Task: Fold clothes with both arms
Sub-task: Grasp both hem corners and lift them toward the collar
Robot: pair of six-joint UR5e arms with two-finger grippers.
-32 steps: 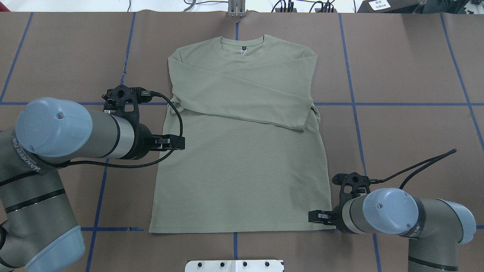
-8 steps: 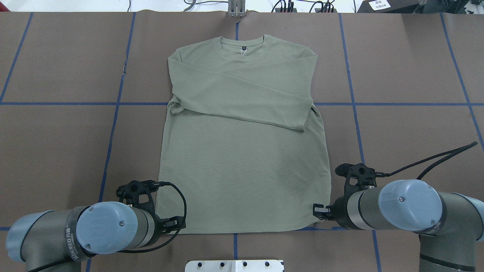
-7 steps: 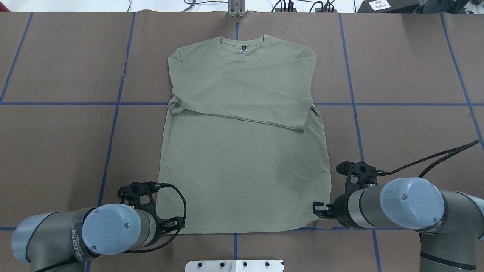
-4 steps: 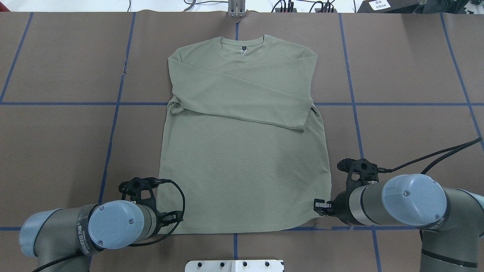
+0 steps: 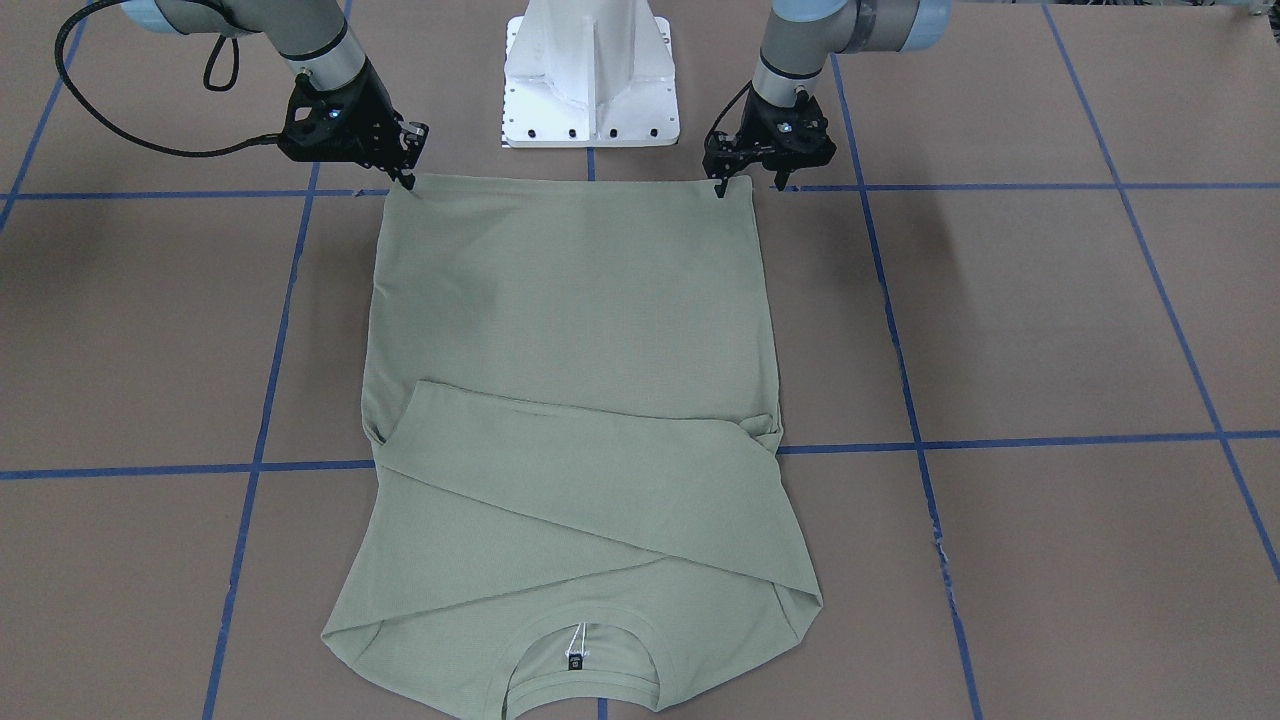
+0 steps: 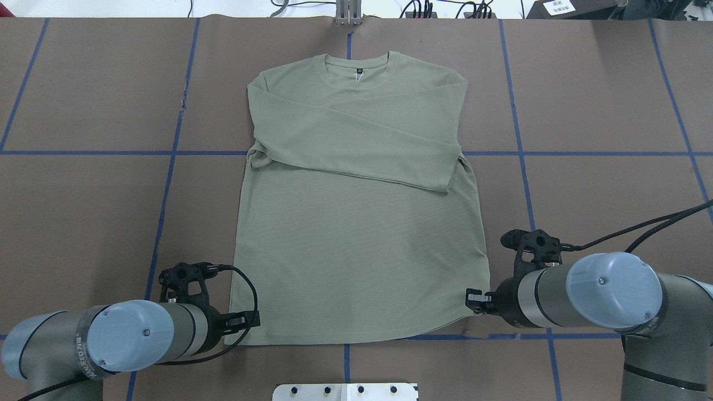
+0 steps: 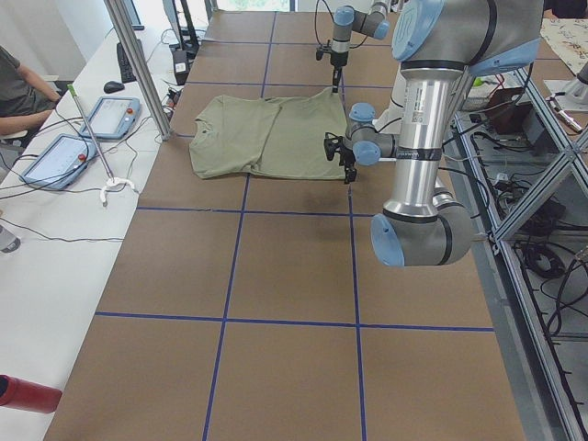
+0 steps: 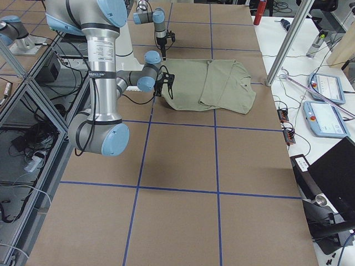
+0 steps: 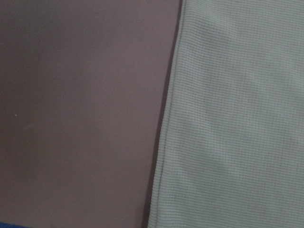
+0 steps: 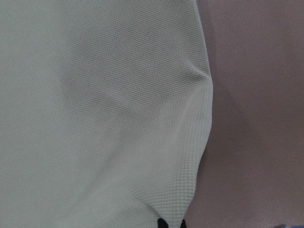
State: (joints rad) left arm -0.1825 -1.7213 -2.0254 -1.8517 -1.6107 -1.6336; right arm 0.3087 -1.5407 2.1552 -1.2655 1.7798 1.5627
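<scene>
The sage-green shirt (image 6: 356,250) lies flat mid-table, collar away from the robot and hem toward it, with both long sleeves folded across the chest. Inside the ribbed crew neck sits a small black neck label (image 5: 577,661); its pale mark is too small to read. Both wrist views show the cloth up close as a fine waffle knit.

The right hand (image 5: 408,183) is clenched on the hem corner on its side, and the fabric puckers there. The left hand (image 5: 750,186) is spread, its fingers straddling the other hem corner. A dark band on the left arm (image 6: 55,345) carries white lettering that is only partly legible.

The table (image 6: 83,211) is covered in matte brown sheet crossed by blue tape lines (image 6: 167,184). A white pedestal (image 5: 590,80) stands between the arms. Alongside runs a white bench (image 7: 46,276) with handheld control screens (image 7: 108,117), and a person (image 7: 14,87) sits there.
</scene>
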